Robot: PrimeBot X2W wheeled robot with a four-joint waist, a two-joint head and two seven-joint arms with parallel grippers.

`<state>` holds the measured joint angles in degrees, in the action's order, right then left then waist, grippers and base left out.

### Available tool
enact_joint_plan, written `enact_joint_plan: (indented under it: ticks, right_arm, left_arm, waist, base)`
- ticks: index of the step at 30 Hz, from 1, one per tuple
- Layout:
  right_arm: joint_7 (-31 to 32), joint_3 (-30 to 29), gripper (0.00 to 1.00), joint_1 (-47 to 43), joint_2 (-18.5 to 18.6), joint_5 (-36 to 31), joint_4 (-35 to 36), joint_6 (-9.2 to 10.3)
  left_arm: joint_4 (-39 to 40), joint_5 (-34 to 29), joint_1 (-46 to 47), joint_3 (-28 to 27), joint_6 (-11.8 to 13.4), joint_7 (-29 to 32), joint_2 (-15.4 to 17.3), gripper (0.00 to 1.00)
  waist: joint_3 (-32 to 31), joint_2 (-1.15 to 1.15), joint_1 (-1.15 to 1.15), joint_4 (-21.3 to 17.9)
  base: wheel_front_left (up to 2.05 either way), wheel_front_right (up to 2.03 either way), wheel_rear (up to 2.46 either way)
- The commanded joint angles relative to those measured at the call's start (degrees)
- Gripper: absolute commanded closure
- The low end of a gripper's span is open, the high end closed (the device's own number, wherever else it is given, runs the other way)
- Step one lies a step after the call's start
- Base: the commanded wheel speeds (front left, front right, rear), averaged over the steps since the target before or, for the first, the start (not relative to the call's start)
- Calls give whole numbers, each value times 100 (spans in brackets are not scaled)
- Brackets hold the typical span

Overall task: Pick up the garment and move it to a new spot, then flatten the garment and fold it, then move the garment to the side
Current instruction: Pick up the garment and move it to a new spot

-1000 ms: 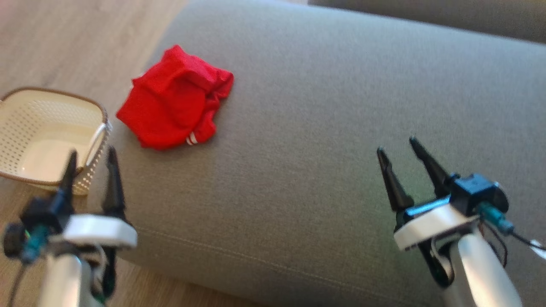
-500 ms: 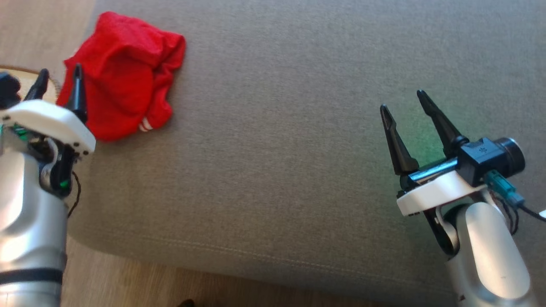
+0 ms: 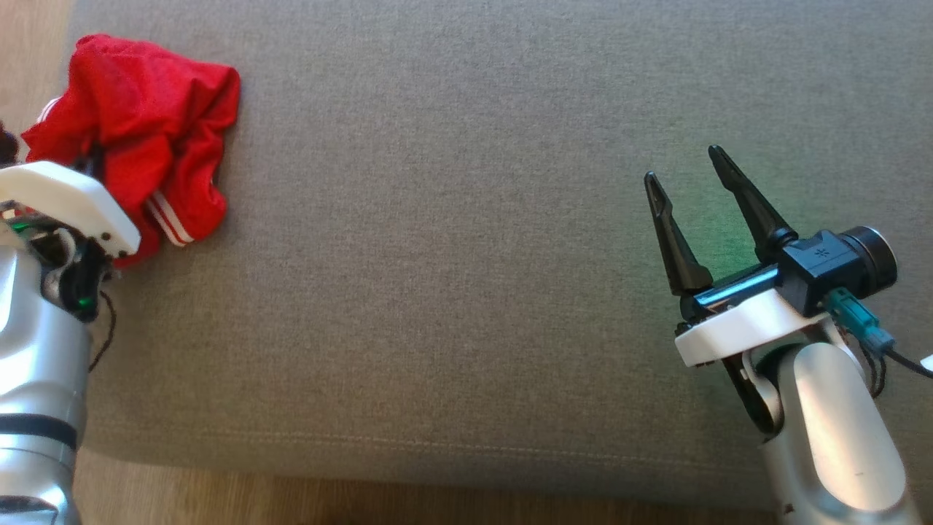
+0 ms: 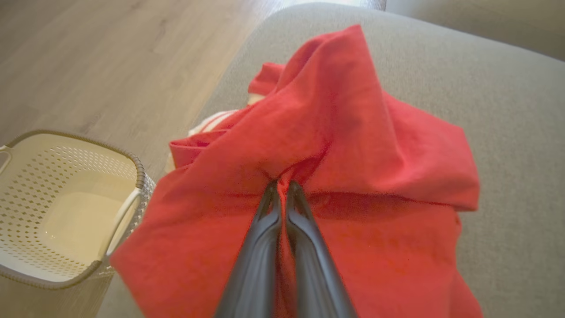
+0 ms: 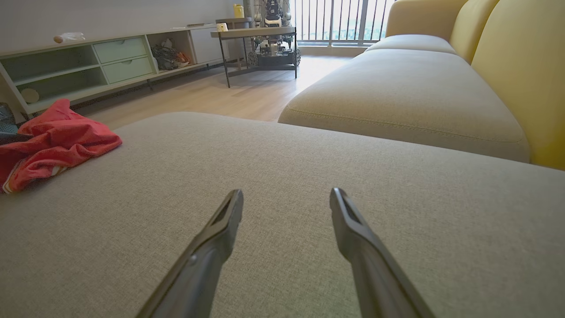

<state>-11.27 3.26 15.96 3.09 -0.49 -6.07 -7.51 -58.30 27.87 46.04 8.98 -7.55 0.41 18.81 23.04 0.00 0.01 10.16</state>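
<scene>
two hands: left hand [image 4: 281, 186] clamps bunched red garment [image 4: 353, 132], long axis seemingly front-to-back; right hand [image 3: 681, 164] spread, empty.

The garment [image 3: 146, 124] is bright red, with a band of white stripes [image 3: 169, 222] along one hem. The cushion [image 3: 466, 255] is grey-beige with a fine woven fleck, and the sofa [image 5: 507, 53] is mustard yellow. The basket [image 4: 31, 185] is cream, patterned with rows of small holes and edged in brown, and the floor [image 4: 110, 57] shows pale wood grain.
</scene>
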Motion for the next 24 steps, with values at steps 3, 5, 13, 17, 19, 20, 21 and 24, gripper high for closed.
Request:
enact_joint_plan:
  ticks: [3,5,13,17,19,20,21,24]
  right_arm:
    - [-48,115,0,10,-22,66,173,2]
    - [-77,87,0,-30,-22,113,125,2]
    - [-221,-62,0,-171,-22,340,-143,2]
    - [-272,-108,0,-194,-22,435,-239,2]
    - [-293,-112,0,-198,-22,473,-261,2]
    - [-302,-123,0,-205,-22,495,-272,2]
    - [-310,-134,0,-212,-22,515,-282,2]
    - [-329,-139,0,-211,-22,565,-297,2]
  left_arm:
    - [30,-44,276,-121,7,-432,438,100]
    - [45,-68,303,-57,7,-760,440,100]
    - [866,-65,172,275,7,-1446,283,100]
    - [1676,56,-79,344,7,-1493,61,100]
    - [2133,117,-244,341,41,-1501,-64,100]
    - [2375,146,-337,352,72,-1502,-144,100]
    - [2621,169,-436,378,107,-1491,-228,100]
    - [3347,290,-724,460,225,-1347,-496,100]
  waist:
    - [-141,0,-1,-41]
    - [-261,0,-1,-40]
    - [-954,0,-1,17]
    - [-1242,0,-1,-46]
    - [-1344,0,-1,-125]
    - [-1392,0,-1,-174]
    - [-1430,0,-1,-228]
    - [-1496,0,-1,-434]
  base:
    - [0,0,0]
    - [0,0,0]
    - [0,0,0]
    - [0,0,0]
    - [0,0,0]
    - [0,0,0]
    - [0,0,0]
    - [0,0,0]
